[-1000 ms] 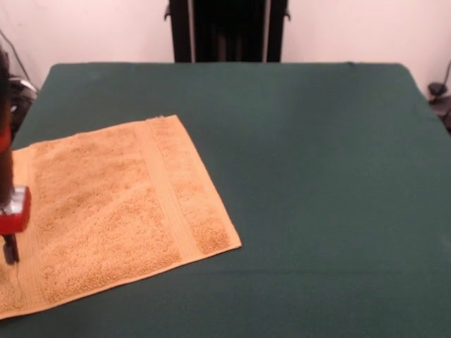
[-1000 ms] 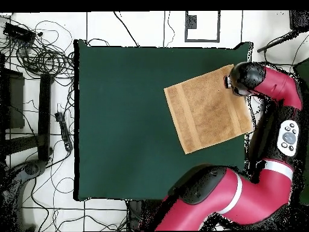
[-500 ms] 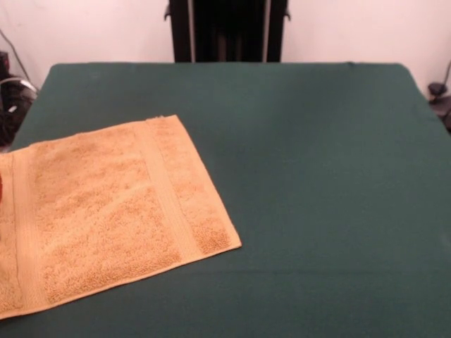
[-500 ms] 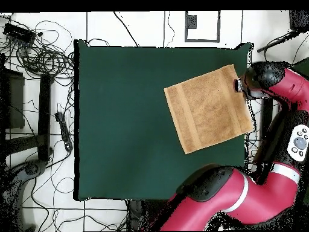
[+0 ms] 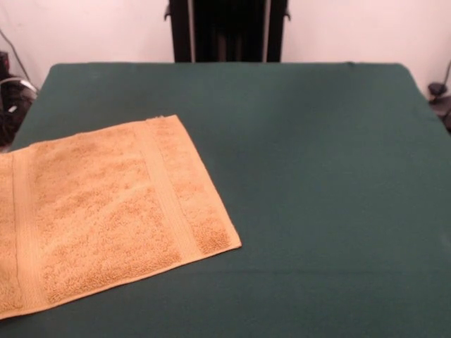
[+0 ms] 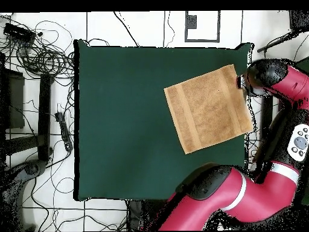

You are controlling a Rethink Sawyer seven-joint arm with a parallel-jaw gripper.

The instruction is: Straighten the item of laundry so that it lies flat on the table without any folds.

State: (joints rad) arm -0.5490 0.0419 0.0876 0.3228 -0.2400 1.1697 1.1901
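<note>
1. The table [image 5: 317, 176] fills nearly the whole front view, a broad dark green cloth surface with nothing on it but the towel; there are no containers anywhere on it.
2. The arm [image 6: 241, 193] curves along the bottom and right edge of the overhead view, off the side of the table.
3. The towel [image 5: 106, 211] lies spread at the lower left of the front view (at the right side of the table in the overhead view [image 6: 208, 109]), running out of frame at the left. It looks flat, with both woven bands showing and no folds that I can see.
4. The towel should be soft, light and limp, so it would drag and bunch if pushed; a corner or hemmed edge is the best place to pinch.
5. The gripper [image 6: 244, 81] sits at the towel's right edge in the overhead view, hidden under the wrist; I cannot tell whether it is open or closed.
</note>
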